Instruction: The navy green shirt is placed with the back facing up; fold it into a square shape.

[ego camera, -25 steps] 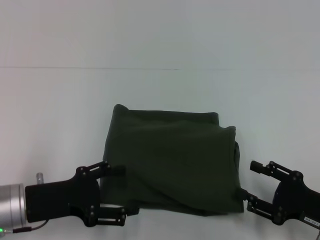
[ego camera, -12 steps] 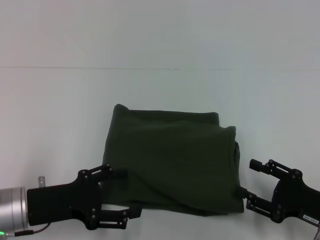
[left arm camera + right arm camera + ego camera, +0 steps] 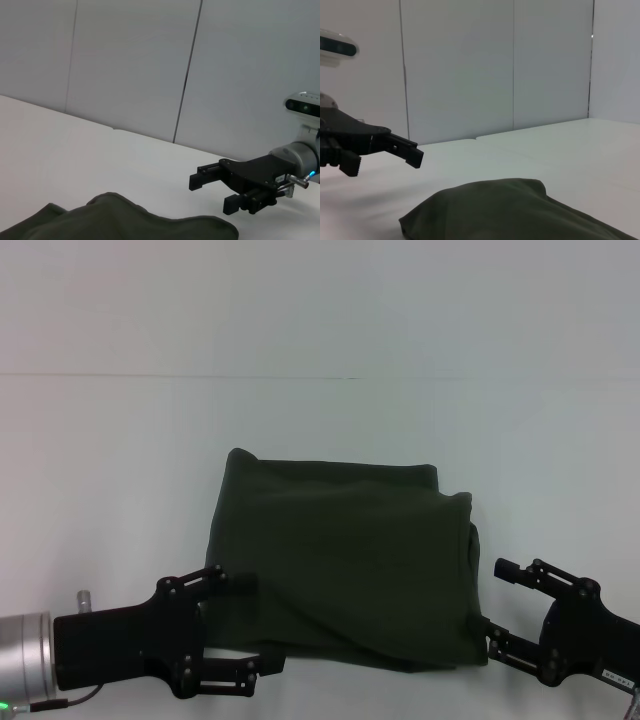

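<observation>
The navy green shirt lies folded into a rough square on the white table, plain side up. My left gripper is at its near left corner, open, with one finger over the cloth and the other along the near edge. At the shirt's near right corner my right gripper is open too, its fingers just beside the cloth. The left wrist view shows the shirt with the right gripper beyond it. In the right wrist view the left gripper stands past the shirt.
Bare white table surrounds the shirt on all sides. A faint seam crosses the table far behind it. Pale wall panels stand beyond the table's far edge.
Both grippers have crept slightly closer to the shirt's near corners. The shirt itself has not moved.
</observation>
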